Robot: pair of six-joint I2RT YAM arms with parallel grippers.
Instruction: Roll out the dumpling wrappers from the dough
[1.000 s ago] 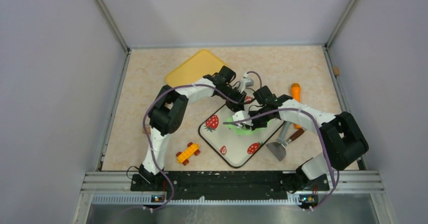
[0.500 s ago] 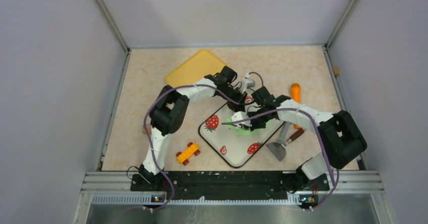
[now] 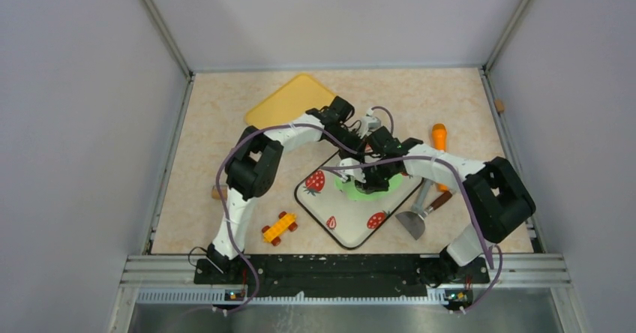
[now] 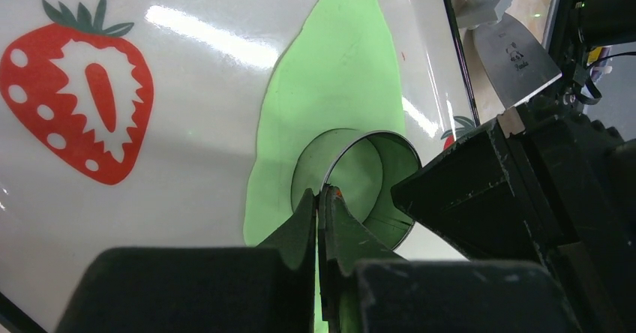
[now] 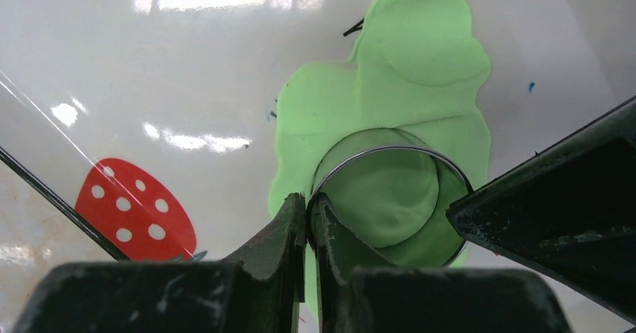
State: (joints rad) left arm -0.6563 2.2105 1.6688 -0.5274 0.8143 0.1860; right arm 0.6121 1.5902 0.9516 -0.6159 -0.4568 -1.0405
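We judge this a cutting step: left gripper (image 4: 321, 198) and right gripper (image 5: 307, 205) both clamp the round metal cutter ring (image 5: 390, 148) by its rim, in flat bright green dough (image 5: 420, 40); next, lift evenly.

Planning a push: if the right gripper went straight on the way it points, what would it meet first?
Probably the dough just beyond its tips, depth unclear; the right gripper is shut on the metal ring.

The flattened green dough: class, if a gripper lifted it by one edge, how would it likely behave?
Probably floppy: the dough is pressed thin, so it should droop or tear. It may cling to the glossy strawberry board. The metal ring cutter stands in it, so a cut disc would likely stay behind.
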